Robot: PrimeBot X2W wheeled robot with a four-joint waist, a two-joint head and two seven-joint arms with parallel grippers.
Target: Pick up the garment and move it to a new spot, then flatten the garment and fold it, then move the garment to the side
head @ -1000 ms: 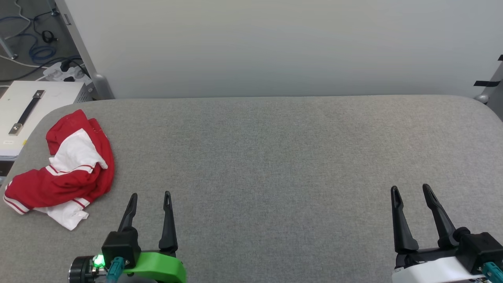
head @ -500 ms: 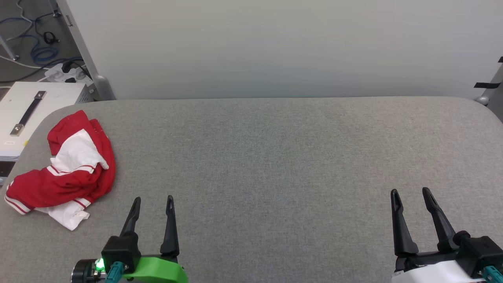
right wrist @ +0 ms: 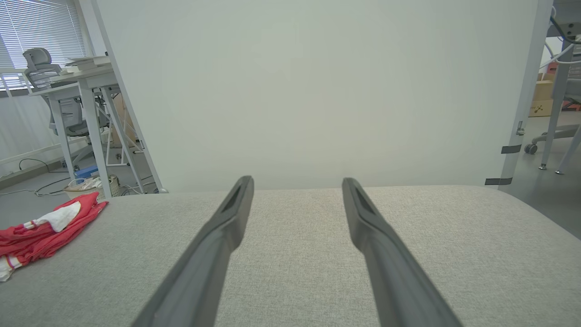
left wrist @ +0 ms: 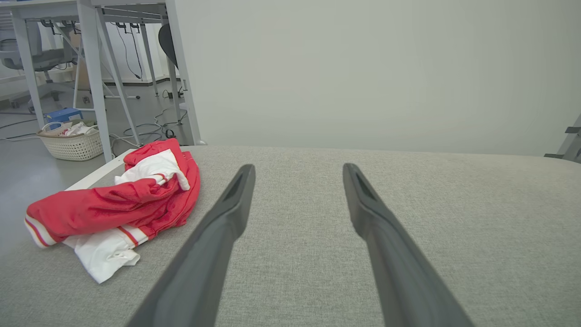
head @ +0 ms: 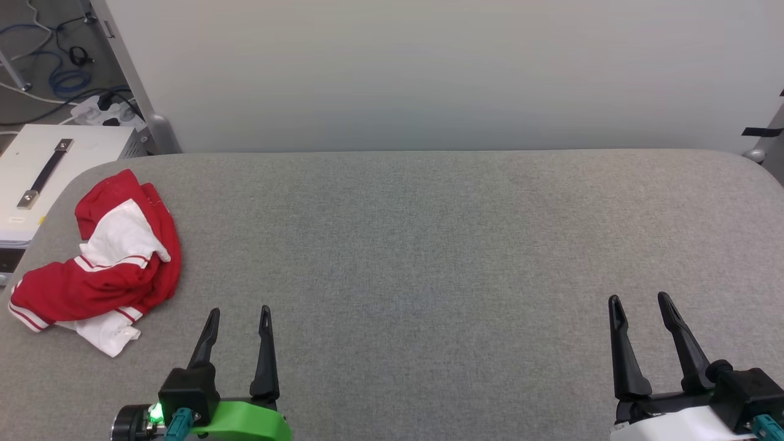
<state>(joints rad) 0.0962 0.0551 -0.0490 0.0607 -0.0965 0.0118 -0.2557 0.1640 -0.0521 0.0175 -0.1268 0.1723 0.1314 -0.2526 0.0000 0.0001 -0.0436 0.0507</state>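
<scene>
In the head view, the garment (head: 98, 257), a red jersey T-shirt with white sleeves and red-white striped trim, is seen crumpled in a heap at the left end of the grey cloth-covered table (head: 429, 245), close to its rounded far-left corner. No print can be made out among the folds. The left gripper (head: 239, 310) is shown at the lower left with its fingers spread wide and nothing held. It is placed near the heap, to the heap's right and closer to the robot, and no cloth is touched. The right gripper (head: 639, 297) is shown at the lower right, likewise spread wide and empty, well apart from the garment.

In the left wrist view, bare table cloth is framed between the two dark fingers. The heap is seen to the left of the left-hand finger, with a white sleeve trailing from its near edge. A pale woven basket (left wrist: 72, 144) is seen on the floor beyond the table.

In the right wrist view, the shirt is seen at the far left edge, and open table lies ahead of the spread fingers.

The first step, picking the garment up, is judged not yet begun. The left arm would need to be swung leftward over the heap and lowered, and the fingers closed on a raised red fold. The open middle of the table appears suited as the new spot.
</scene>
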